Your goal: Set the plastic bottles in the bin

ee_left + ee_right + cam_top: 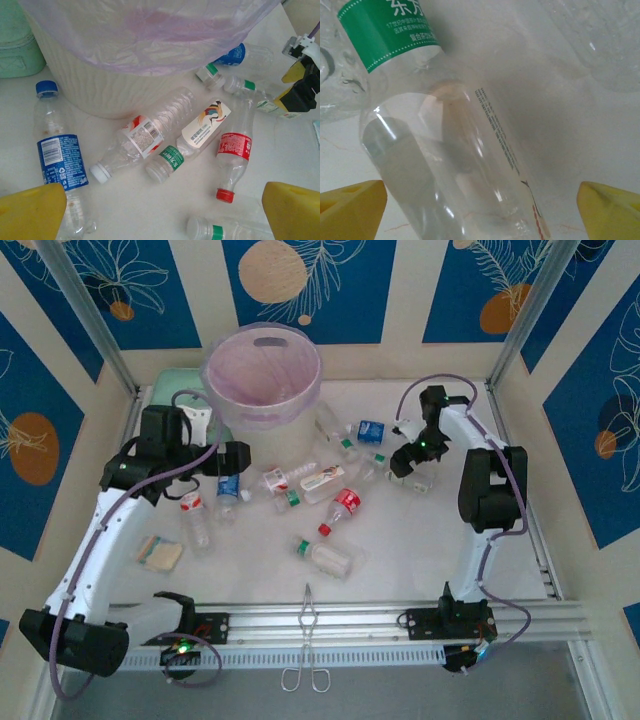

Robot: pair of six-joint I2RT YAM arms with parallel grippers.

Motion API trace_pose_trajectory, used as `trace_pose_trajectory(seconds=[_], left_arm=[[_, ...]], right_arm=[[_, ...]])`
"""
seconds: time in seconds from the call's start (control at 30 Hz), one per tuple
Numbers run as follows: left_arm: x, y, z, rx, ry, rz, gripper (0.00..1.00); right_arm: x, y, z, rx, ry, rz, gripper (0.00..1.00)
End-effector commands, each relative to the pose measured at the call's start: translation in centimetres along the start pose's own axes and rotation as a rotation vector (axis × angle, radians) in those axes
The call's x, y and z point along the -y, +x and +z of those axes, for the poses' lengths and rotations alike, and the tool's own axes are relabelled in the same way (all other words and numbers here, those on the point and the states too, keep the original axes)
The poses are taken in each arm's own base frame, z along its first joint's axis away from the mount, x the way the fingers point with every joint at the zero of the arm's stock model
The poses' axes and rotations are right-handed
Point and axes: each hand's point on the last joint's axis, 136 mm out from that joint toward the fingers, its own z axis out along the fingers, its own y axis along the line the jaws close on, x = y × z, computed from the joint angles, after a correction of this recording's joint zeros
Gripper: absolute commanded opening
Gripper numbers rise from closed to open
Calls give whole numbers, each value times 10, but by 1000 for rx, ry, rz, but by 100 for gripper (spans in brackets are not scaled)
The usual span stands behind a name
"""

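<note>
The white bin (262, 375) with its pinkish bag stands at the back left; its ribbed wall (100, 85) is close ahead in the left wrist view. Several plastic bottles lie scattered on the table: a blue-label one (59, 160), a red-and-white-label one (137, 135), a bird-label one (205, 122) and a red-cap one (234, 150). My left gripper (160, 220) hovers open above them, next to the bin (240, 455). My right gripper (405, 468) is open low over a clear green-label bottle (450, 150), which lies between its yellow fingertips (352, 207).
A mint-green case (17, 45) sits left of the bin. A yellowish sponge (160, 553) lies at the front left and metal tongs (307, 640) rest on the front rail. More bottles (335, 558) lie mid-table. Frame posts and walls close in the sides.
</note>
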Motion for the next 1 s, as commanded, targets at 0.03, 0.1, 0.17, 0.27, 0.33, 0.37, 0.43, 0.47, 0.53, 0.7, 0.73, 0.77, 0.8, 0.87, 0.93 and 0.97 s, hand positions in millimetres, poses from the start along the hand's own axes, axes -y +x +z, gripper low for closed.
trace_pose_trajectory(seconds=[0.03, 0.1, 0.17, 0.27, 0.33, 0.37, 0.43, 0.47, 0.53, 0.7, 0.73, 0.77, 0.8, 0.87, 0.93, 0.97], left_arm=[[-1, -2, 8, 7, 14, -7, 100], [-1, -3, 9, 9, 13, -7, 100], [-1, -3, 10, 9, 17, -10, 100], [-1, -5, 11, 13, 19, -12, 100], [0, -7, 11, 15, 21, -12, 100], [0, -7, 11, 15, 23, -13, 100], [1, -9, 10, 20, 27, -13, 100], [2, -11, 9, 24, 28, -15, 100], [3, -13, 8, 31, 32, -22, 100], [7, -26, 0, 100, 38, -43, 100], [8, -31, -4, 131, 40, -48, 100], [9, -36, -8, 161, 41, -57, 100], [10, -39, -10, 179, 46, -65, 100], [18, -46, -15, 202, 88, -87, 100], [30, -51, -19, 212, 156, -127, 100], [37, -55, -20, 225, 202, -162, 100]], right_arm=[[-13, 8, 11, 5, -68, 16, 95], [-16, 14, 12, 0, -79, 29, 94], [-19, 19, 14, -9, -83, 38, 92], [-19, 25, 13, -4, -65, 58, 86], [-19, 25, 6, 9, -58, 77, 83], [-21, 25, 1, 18, -67, 92, 79], [-26, 24, -9, 34, -73, 115, 78], [-28, 24, -14, 40, -73, 123, 72], [-33, 25, -25, 43, -72, 142, 67], [-49, 33, -46, 53, -74, 188, 56], [-54, 33, -49, 65, -87, 199, 55], [-57, 35, -52, 74, -88, 211, 55], [-59, 36, -55, 80, -80, 223, 55], [-65, 36, -66, 122, -65, 243, 53], [-74, 29, -83, 203, -60, 254, 53], [-81, 23, -93, 256, -71, 257, 52]])
